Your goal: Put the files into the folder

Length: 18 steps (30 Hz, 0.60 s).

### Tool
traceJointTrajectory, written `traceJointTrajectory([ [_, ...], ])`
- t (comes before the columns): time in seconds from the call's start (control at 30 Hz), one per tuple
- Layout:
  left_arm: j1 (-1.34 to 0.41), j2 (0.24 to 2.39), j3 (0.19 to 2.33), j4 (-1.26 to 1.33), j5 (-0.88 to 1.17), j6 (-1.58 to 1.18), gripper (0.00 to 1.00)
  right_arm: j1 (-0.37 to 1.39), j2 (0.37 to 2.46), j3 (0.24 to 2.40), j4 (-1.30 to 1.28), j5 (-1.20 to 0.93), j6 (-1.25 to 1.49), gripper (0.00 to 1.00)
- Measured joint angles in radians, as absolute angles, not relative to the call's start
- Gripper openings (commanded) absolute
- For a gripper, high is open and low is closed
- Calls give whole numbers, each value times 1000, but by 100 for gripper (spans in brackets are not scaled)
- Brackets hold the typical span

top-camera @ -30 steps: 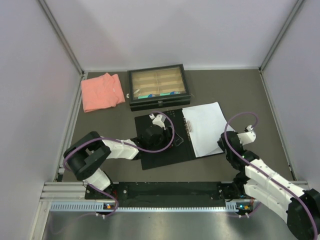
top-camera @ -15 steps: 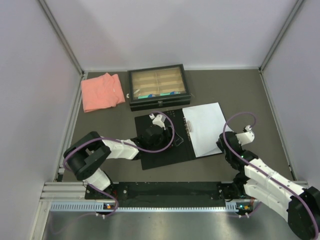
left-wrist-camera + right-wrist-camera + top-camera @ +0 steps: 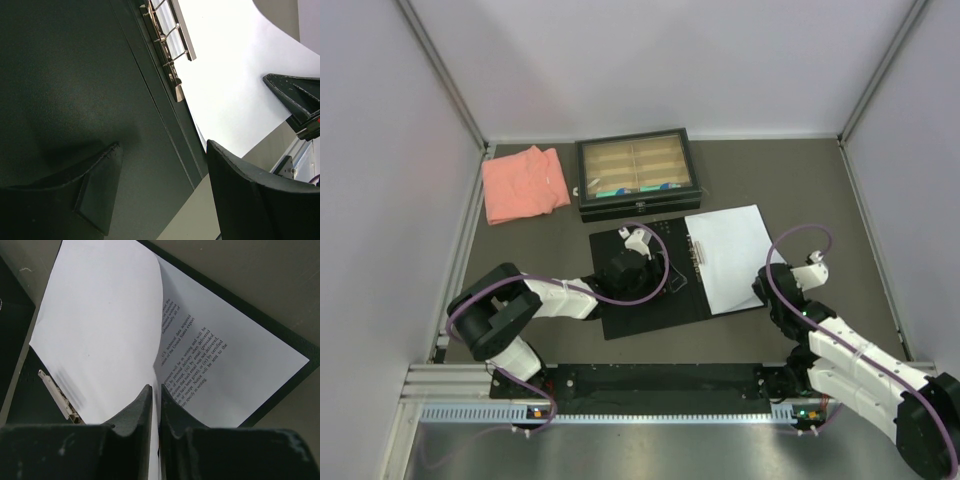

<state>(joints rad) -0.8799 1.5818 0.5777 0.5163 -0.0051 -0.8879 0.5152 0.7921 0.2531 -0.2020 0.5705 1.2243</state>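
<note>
Open folder (image 3: 660,302), files (image 3: 730,255) on its right half, right claw (image 3: 155,390) pinching one

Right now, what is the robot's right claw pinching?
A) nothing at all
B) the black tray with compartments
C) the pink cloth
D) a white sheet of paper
D: in the right wrist view, the right gripper is shut on the edge of the top sheet, which curls up off the printed page lying beneath it.

White files (image 3: 215,365) with black print; matte black folder (image 3: 650,305); salmon-pink cloth (image 3: 525,183); black-framed tray (image 3: 635,208), tan compartments.
</note>
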Motion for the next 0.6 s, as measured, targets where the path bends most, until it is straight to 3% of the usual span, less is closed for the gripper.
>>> traceJointTrajectory([
  [0.03, -880, 1582, 578, 516, -5, -888, 72, 515, 792, 253, -202, 570, 1225, 24],
  [0.17, -880, 1582, 577, 517, -5, -888, 73, 517, 791, 253, -215, 560, 1227, 41],
  [0.2, -880, 1582, 578, 517, -5, -888, 73, 517, 789, 253, -228, 553, 1227, 56],
  [0.33, -880, 1582, 578, 516, 3, -886, 74, 519, 759, 265, -323, 512, 1222, 93],
  [0.4, -880, 1581, 579, 509, 13, -884, 75, 520, 742, 284, -395, 487, 1224, 99],
  [0.6, -879, 1522, 633, 363, 53, -870, 79, 521, 619, 361, -634, 387, 1193, 99],
])
